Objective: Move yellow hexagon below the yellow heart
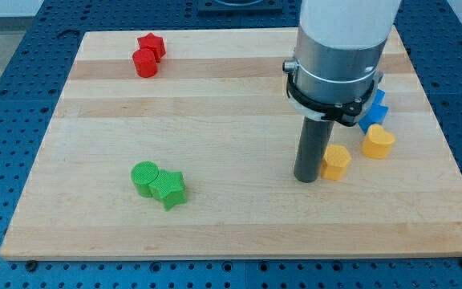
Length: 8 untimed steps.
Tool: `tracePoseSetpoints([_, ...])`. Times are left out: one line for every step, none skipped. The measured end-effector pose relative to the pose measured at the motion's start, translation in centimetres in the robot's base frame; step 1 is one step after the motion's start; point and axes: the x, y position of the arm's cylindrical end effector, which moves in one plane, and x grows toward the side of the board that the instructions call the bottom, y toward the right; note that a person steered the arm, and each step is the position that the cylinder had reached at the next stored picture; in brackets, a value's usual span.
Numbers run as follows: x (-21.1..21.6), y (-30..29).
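Resting on wooden board (215,104), my tip (306,178) touches yellow hexagon (337,161).

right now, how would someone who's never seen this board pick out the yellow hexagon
Start at the wooden board and go to the cluster of blocks on the view's right. The yellow hexagon sits just right of my tip, apparently touching it. Unlike the yellow heart up and to its right, it has flat sides and no notch.
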Motion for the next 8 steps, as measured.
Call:
tracePoseSetpoints([-0.8, 0.0])
tracePoseSetpoints([-0.8, 0.1])
tracePoseSetpoints([-0.6, 2.5])
tracePoseSetpoints([-0.6, 2.7])
tracePoseSetpoints([-0.4, 3.6])
tracePoseSetpoints([0.1, 4.4])
tracePoseSetpoints([0.9, 5.7])
tracePoseSetpoints([0.9, 5.7])
